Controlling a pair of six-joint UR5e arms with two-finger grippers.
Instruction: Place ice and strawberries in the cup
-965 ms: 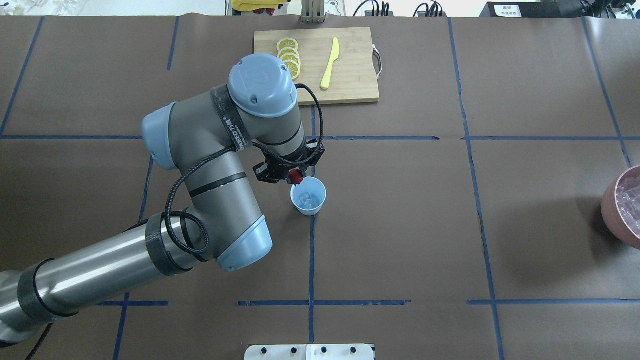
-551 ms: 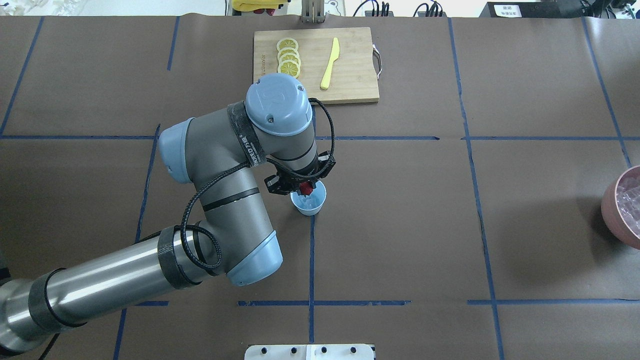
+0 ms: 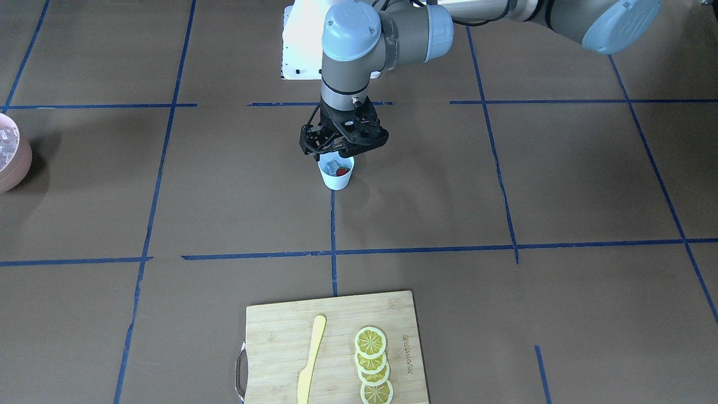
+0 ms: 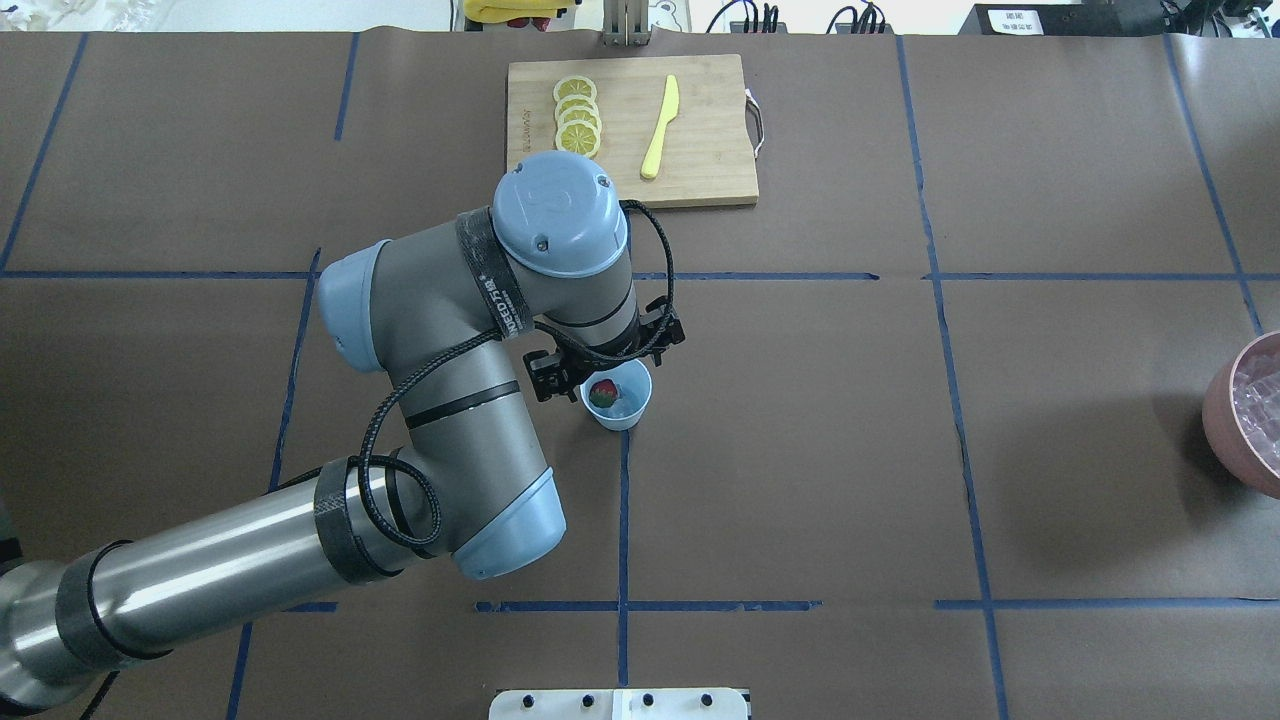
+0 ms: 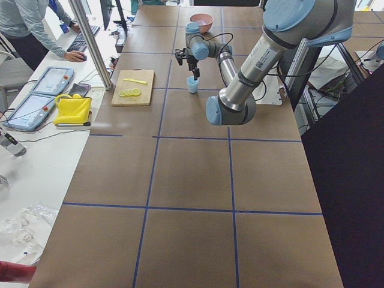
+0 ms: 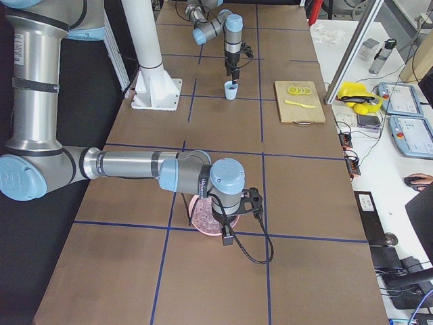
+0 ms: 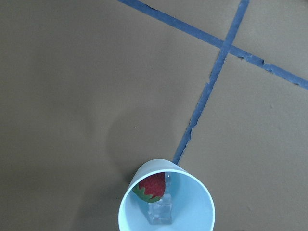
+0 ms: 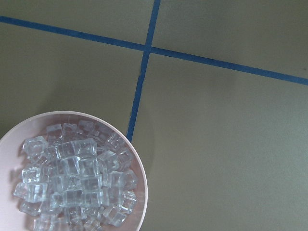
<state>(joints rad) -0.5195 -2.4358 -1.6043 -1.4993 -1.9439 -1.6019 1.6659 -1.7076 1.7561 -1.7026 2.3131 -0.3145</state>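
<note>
The strawberry [image 7: 152, 186] lies in the paper cup [image 7: 195, 208], beside an ice cube [image 7: 160, 212]. The left gripper [image 3: 338, 151] hangs just above the rim, jaws apart and empty. If it leaves sideways, a finger may catch the rim and tip the light cup.

One cup [image 4: 626, 419], one strawberry [image 4: 602, 392], four lemon slices [image 4: 577, 118], one knife [image 4: 661, 125], one board [image 4: 712, 130], one bowl [image 4: 1234, 420].

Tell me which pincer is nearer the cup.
Left. The left pincer hangs right over the cup; the right pincer is far off, above the pink bowl.
</note>
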